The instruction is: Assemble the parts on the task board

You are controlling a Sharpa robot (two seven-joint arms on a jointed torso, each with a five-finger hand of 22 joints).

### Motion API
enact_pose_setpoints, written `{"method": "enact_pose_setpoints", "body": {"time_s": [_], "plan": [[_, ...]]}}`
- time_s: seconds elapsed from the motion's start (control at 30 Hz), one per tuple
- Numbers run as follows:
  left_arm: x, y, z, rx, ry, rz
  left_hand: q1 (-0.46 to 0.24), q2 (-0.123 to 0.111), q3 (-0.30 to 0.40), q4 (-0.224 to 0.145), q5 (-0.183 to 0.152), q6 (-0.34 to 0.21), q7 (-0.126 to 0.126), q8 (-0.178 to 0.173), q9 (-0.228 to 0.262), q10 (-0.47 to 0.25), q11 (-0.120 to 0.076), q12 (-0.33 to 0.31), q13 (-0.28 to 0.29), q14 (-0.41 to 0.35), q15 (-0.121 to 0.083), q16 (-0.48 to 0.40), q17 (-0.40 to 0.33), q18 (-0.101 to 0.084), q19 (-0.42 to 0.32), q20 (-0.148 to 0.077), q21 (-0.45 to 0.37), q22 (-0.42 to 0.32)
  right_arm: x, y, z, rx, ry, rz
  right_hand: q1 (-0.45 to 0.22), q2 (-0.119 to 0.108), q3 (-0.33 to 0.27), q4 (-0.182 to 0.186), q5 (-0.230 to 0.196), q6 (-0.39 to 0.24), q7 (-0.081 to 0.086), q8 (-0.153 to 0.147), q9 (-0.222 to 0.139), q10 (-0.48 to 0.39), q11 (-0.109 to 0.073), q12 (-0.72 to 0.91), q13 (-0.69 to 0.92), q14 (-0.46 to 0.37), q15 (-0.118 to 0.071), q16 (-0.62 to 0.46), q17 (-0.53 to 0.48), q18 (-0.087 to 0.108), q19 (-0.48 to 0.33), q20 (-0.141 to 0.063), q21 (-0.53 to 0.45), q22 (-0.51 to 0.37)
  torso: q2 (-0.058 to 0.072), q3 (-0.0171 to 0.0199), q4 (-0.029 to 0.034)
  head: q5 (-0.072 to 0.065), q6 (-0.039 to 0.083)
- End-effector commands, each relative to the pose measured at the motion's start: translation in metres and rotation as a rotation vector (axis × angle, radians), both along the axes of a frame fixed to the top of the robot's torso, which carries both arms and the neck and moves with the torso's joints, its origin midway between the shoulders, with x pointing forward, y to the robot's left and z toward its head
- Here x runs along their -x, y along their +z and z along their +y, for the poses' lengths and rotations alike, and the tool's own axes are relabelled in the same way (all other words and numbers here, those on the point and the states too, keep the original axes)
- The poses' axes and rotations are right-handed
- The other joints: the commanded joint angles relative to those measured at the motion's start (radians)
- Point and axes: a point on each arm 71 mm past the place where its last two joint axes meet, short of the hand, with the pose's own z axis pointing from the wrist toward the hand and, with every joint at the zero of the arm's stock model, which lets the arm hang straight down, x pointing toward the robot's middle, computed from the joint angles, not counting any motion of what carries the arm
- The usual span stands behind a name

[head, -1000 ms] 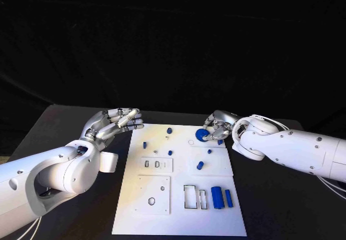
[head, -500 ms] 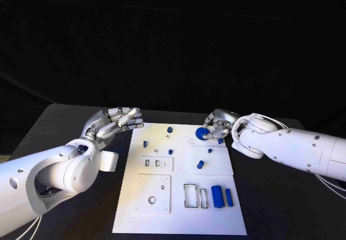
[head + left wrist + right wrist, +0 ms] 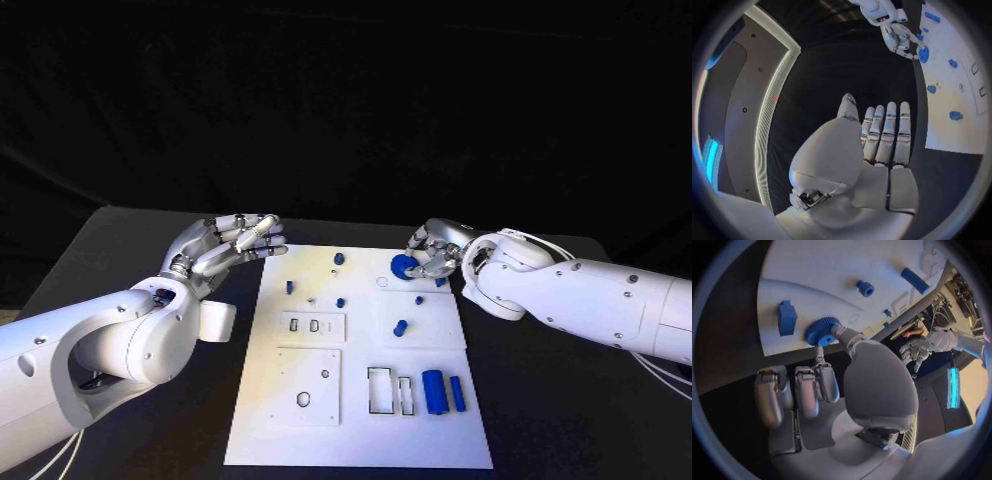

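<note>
While the board's near end at 6 o'clock carries two blue bars [image 3: 443,393] lying beside rectangular slots [image 3: 389,392], the work itself sits at the far end. White task board [image 3: 361,440] on the black tabletop [image 3: 577,430]; near to far: bars and slots, a small blue peg [image 3: 400,328] mid-board, more small blue pieces [image 3: 339,262] toward 12 o'clock. Left hand [image 3: 231,245], at 10 o'clock just off the board's far left corner, holds nothing, fingers [image 3: 887,131] straight and side by side. Right hand [image 3: 437,252], at 1 o'clock over the far right corner, pinches a blue toothed wheel [image 3: 822,331] between thumb and fingers [image 3: 820,360]; the wheel rests at the board's edge near a blue block [image 3: 787,317] and a round seat marking [image 3: 854,318]. Judged risks: the pinch covers only the wheel's rim, so a tilt on lowering could jam it against its seat or let it slip free; the knuckles could also nudge the neighbouring block.
</note>
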Motion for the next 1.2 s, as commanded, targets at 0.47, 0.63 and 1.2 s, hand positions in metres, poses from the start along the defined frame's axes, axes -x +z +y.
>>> {"method": "enact_pose_setpoints", "body": {"time_s": [0.47,0.63,1.2], "plan": [[-0.003,0.0,0.002,0.005,-0.007,-0.004,0.0,0.007,-0.003,0.0,-0.006,-0.007,-0.003,-0.004,0.001,-0.007,-0.001,-0.003,-0.001,-0.007,0.003,-0.006,0.001,0.018,0.003,0.006,-0.005,-0.001,0.023,0.021,0.034,0.053,0.076,-0.228,-0.008,-0.002,0.029,-0.003,0.021,0.034,-0.012,0.013,0.008,0.03,-0.005,0.035,0.152,0.106,-0.013,0.006,0.263,-0.014,0.106,-0.011,0.016,0.263,-0.001,-0.0007,0.0015,0.0,0.012],[-0.004,0.0,0.003,0.004,-0.004,-0.004,0.001,0.009,-0.005,-0.001,-0.006,-0.008,-0.003,-0.005,0.002,-0.008,-0.001,-0.003,-0.001,-0.007,0.003,-0.007,0.002,0.018,0.003,0.006,-0.006,-0.002,0.03,0.024,0.058,0.063,0.129,-0.245,-0.009,-0.002,0.029,-0.003,0.02,0.034,-0.012,0.013,0.008,0.031,-0.005,0.036,0.153,0.106,-0.013,0.006,0.263,-0.014,0.106,-0.011,0.016,0.263,0.0,-0.0006,0.0027,0.001,0.013],[-0.004,0.0,-0.001,0.007,-0.012,-0.003,0.003,0.01,-0.006,-0.002,-0.006,-0.008,-0.003,-0.006,0.002,-0.009,-0.001,-0.003,-0.001,-0.007,0.003,-0.008,0.003,0.018,0.003,0.006,-0.007,-0.002,0.028,0.019,0.118,0.075,0.183,-0.268,-0.009,-0.002,0.032,-0.003,0.02,0.035,-0.013,0.013,0.008,0.031,-0.006,0.037,0.154,0.106,-0.014,0.006,0.263,-0.014,0.106,-0.012,0.016,0.263,0.005,-0.0034,0.0062,0.005,0.013]]}}
